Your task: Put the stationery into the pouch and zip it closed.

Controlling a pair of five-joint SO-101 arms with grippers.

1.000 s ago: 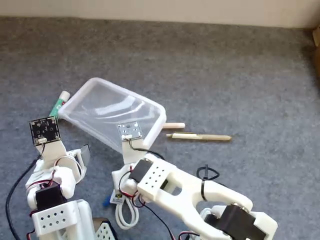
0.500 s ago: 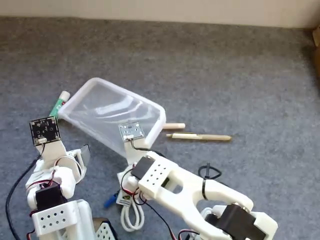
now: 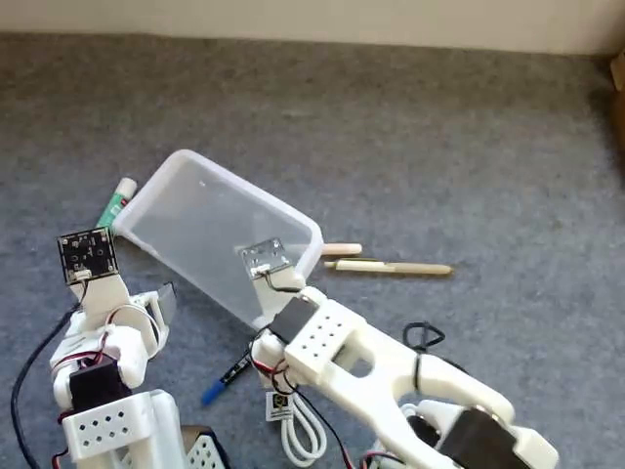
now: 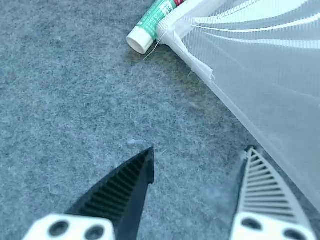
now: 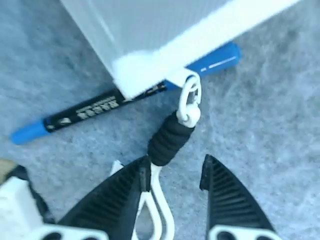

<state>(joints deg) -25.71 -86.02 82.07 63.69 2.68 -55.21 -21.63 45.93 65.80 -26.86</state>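
The translucent mesh pouch [image 3: 210, 230] lies flat on the grey carpet. Its zipper pull, a white ring [image 5: 190, 97] on a black-wrapped cord [image 5: 169, 137] with a white loop [image 3: 298, 430], runs between the fingers of my right gripper [image 5: 175, 159], which stand apart, the cord against one finger. A blue and black marker [image 5: 95, 110] lies partly under the pouch's corner [image 5: 150, 70]. My left gripper [image 4: 200, 150] hangs open over bare carpet beside the pouch's edge [image 4: 240, 75]. A green glue stick [image 4: 152, 22] lies at the pouch's far corner.
Right of the pouch lie a beige pen [image 3: 391, 267] and a short beige stick [image 3: 339, 249]. Open carpet stretches behind and to the right. A pale wall edge [image 3: 312, 20] bounds the far side.
My right arm has shifted right and toward the near edge, drawing the pull cord along. The marker has come into sight. The left arm is still.
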